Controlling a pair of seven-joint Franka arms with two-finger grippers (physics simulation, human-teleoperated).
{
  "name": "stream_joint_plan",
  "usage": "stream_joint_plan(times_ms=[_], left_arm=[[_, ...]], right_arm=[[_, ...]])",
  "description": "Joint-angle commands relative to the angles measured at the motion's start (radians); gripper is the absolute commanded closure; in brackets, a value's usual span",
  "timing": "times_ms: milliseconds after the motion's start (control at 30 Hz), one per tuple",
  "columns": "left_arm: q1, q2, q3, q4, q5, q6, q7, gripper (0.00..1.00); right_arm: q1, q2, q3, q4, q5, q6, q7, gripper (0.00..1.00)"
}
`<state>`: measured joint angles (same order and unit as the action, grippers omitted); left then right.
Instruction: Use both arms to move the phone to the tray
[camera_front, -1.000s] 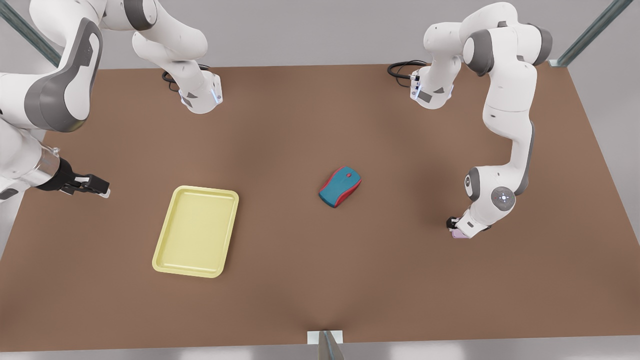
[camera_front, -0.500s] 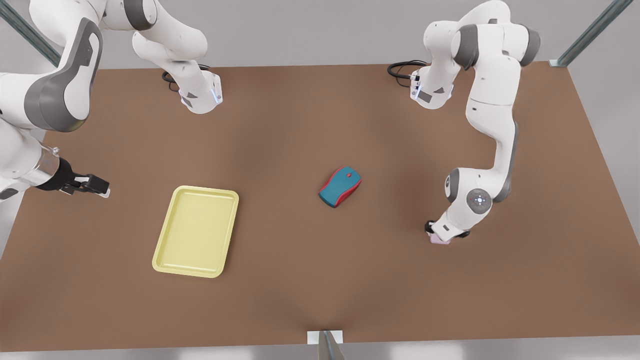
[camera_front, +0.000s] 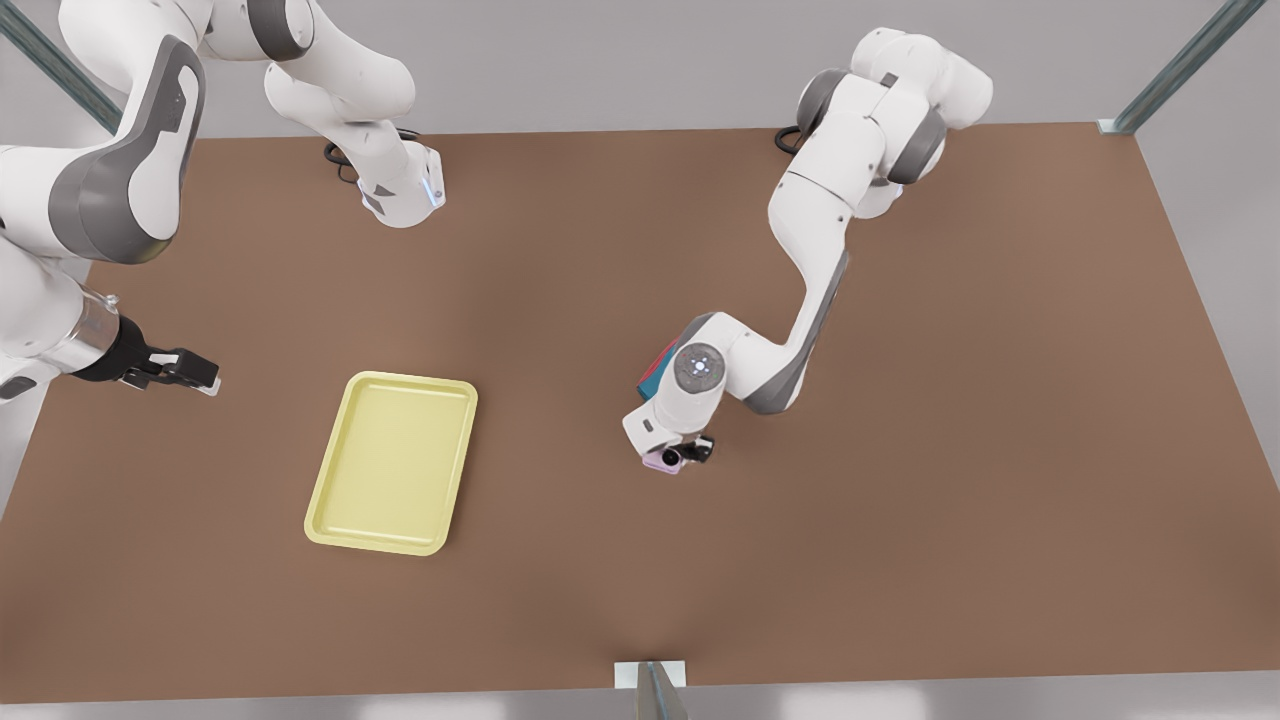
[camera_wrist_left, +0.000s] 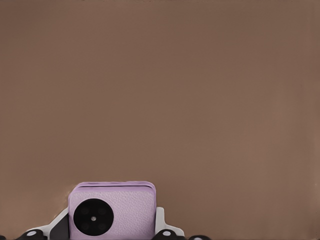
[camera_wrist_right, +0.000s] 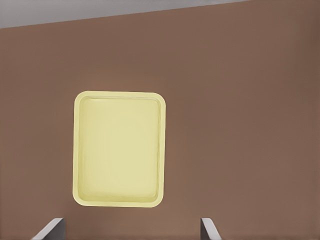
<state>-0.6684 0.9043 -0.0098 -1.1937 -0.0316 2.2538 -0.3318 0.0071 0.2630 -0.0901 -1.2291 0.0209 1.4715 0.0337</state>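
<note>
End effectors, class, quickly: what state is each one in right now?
Left end effector: shut on the phone, beside the mouse.
Right end effector: open, empty, waiting by the tray.

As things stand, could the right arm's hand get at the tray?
Probably yes. The right hand hangs open beside the tray, with only bare table between them. The left hand, shut on the phone, is well off toward the mouse.

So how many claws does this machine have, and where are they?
2. The left claw, shut on the pink phone, hangs mid-table by the mouse. The right claw, open, waits beside the yellow tray.
</note>
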Motion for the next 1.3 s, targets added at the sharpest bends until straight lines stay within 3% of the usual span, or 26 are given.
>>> stream_joint_plan(times_ms=[0, 167, 367, 633, 700, 900, 1000, 1067, 1133, 1200, 1267], left_arm=[[-0.025, 0.041, -0.019, 0.068, 0.001, -0.051, -0.467, 0.18], [-0.066, 0.188, -0.047, 0.319, 0.004, 0.010, -0.493, 0.18], [-0.119, 0.260, -0.067, 0.353, 0.006, 0.141, -0.483, 0.19], [-0.131, 0.323, -0.079, 0.376, 0.009, 0.147, -0.481, 0.19], [-0.131, 0.329, -0.081, 0.376, 0.009, 0.142, -0.480, 0.01], [-0.131, 0.329, -0.078, 0.378, 0.006, 0.119, -0.492, 0.00], [-0.057, 0.249, -0.064, 0.376, 0.006, -0.189, -0.481, 0.00], [0.099, 0.110, -0.065, 0.362, 0.012, -0.494, -0.330, 0.00], [0.286, -0.070, -0.061, 0.209, 0.004, -0.594, -0.118, 0.00], [0.443, -0.188, -0.049, 0.187, 0.015, -0.717, 0.097, 0.00], [0.451, -0.280, 0.043, 0.189, 0.018, -0.784, 0.255, 0.00]], right_arm=[[0.001, -0.001, 0.001, 0.000, 0.001, 0.000, 0.000, 0.00], [0.001, -0.001, 0.000, 0.000, 0.001, 0.003, 0.000, 0.00], [0.001, -0.001, 0.001, 0.000, 0.001, 0.003, 0.000, 0.00], [0.004, -0.068, 0.004, 0.005, 0.013, -0.100, 0.011, 0.00], [0.004, -0.070, 0.006, 0.005, 0.014, -0.100, 0.012, 0.00], [0.022, -0.045, 0.033, -0.007, -0.001, -0.057, -0.001, 0.00], [0.047, -0.030, 0.043, -0.044, -0.001, -0.050, -0.017, 0.00], [0.060, -0.030, 0.043, -0.059, -0.009, -0.016, -0.028, 0.00], [0.060, -0.010, 0.050, -0.064, -0.003, 0.029, -0.026, 0.00], [0.096, -0.019, 0.108, -0.124, -0.004, 0.075, -0.014, 0.00], [0.134, -0.002, 0.136, -0.155, 0.019, 0.090, 0.067, 0.00]])
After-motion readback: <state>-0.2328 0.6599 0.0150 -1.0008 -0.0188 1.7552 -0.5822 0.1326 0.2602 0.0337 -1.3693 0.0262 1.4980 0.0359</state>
